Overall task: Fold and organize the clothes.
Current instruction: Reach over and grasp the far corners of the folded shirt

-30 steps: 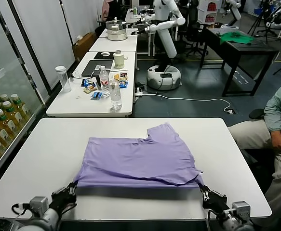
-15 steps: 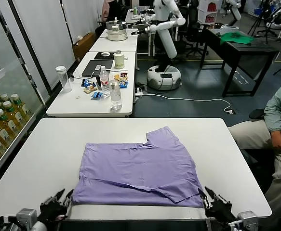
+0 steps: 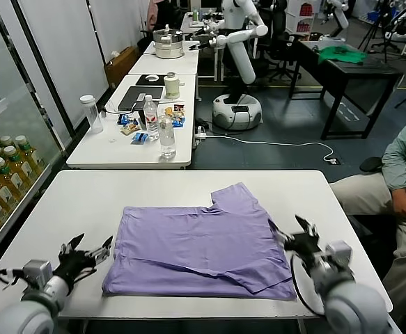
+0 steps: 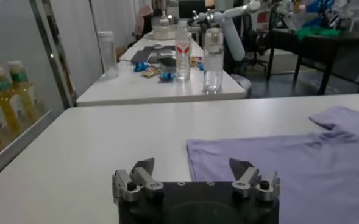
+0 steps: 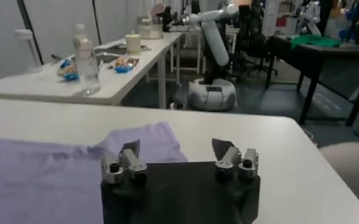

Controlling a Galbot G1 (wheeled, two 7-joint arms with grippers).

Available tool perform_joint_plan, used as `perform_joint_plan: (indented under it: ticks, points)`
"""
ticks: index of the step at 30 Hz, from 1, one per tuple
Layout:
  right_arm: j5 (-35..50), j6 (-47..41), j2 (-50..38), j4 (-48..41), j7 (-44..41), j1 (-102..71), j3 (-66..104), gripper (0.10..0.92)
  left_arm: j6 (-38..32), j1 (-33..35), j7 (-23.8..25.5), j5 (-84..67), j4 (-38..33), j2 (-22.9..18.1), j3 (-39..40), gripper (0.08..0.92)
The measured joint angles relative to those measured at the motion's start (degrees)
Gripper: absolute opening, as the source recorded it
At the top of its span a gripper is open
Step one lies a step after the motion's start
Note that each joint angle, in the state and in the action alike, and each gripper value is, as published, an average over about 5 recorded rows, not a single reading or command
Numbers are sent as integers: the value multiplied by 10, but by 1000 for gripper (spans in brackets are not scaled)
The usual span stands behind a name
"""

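Both sets of jaws stood wide apart and held nothing. The left gripper [image 3: 88, 252] hovered low over the white surface [image 3: 70, 202] just outside the left edge of the lavender T-shirt [image 3: 199, 243]; in its own wrist view the left gripper [image 4: 195, 175] showed the T-shirt's left edge between its fingertips, with the cloth running on behind the right jaw. The right gripper [image 3: 291, 235] sat above the shirt's right edge, and its wrist view had the right gripper [image 5: 178, 157] pointing across the purple fabric [image 5: 39, 176], one sleeve lobe lying ahead of the jaws.

The shirt lay flat near the middle of the surface, folded over once so that a doubled layer ran along the edge nearest the robot — a loose flap showed there, toward the right gripper's side, and one short sleeve stuck out on the far side.

The risk from here, as I judged it, was uneven pickup. The left jaws were beside the cloth, not over it, so closing where they stood would catch nothing and the right side alone would drag the shirt askew. On the right, the jaws could pinch only the top layer of the doubled edge, and lifting that would peel the fold open. The loose flap could also bunch under a sliding fingertip — wrinkling the next fold.
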Motion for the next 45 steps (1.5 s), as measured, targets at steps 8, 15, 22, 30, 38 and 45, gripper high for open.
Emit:
perform_joint_plan:
  ticks: [8, 15, 22, 30, 38, 45]
  points:
    - [-15, -7, 73, -174, 3, 187, -96, 823, -8, -114, 19, -3, 99, 14, 61, 823]
    - [-50, -4, 145, -332, -3, 295, -127, 823, -21, -193, 39, 5, 182, 12, 109, 823]
    - [-82, 8, 196, -453, -13, 345, -131, 823, -32, -251, 55, 18, 252, 4, 151, 823]
    - [-107, 26, 232, -545, -24, 371, -118, 823, -37, -295, 70, 34, 313, -5, 184, 823]
    - [-118, 38, 249, -592, -31, 388, -114, 823, -35, -315, 78, 43, 347, -7, 192, 823]
    - [-124, 46, 260, -614, -36, 401, -113, 822, -31, -322, 86, 45, 358, -9, 193, 823]
